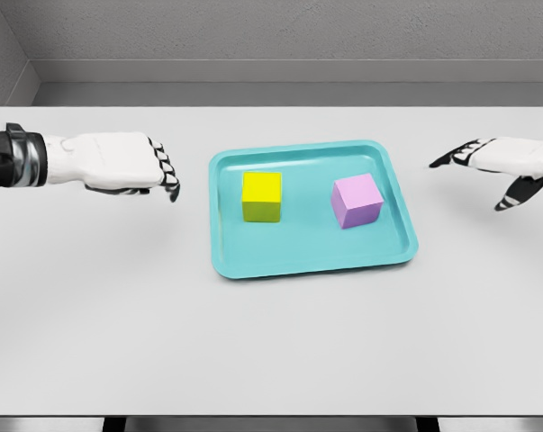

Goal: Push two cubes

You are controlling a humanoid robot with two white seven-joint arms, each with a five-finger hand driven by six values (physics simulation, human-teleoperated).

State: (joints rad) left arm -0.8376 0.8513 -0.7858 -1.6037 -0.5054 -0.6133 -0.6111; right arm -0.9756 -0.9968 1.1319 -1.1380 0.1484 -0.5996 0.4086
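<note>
1. Hands are on both sides of a turquoise tray (230,261), which lies flat in the middle of a white table (271,351).
2. The left hand (127,164) comes in from the left edge and hovers over the table, near the left rim of the tray but apart from it. Its fingers (166,171) bend downward, relaxed, and they hold nothing.
3. The right hand (496,166) comes in from the right edge and stays further away from the tray. Its fingers (456,155) stretch toward the tray, the thumb hangs down, and the hand is empty.
4. A yellow cube (262,196) sits in the left half of the tray.
5. A purple cube (357,200) sits in the right half, apart from the yellow one.
6. No hand touches a cube or the tray.
</note>
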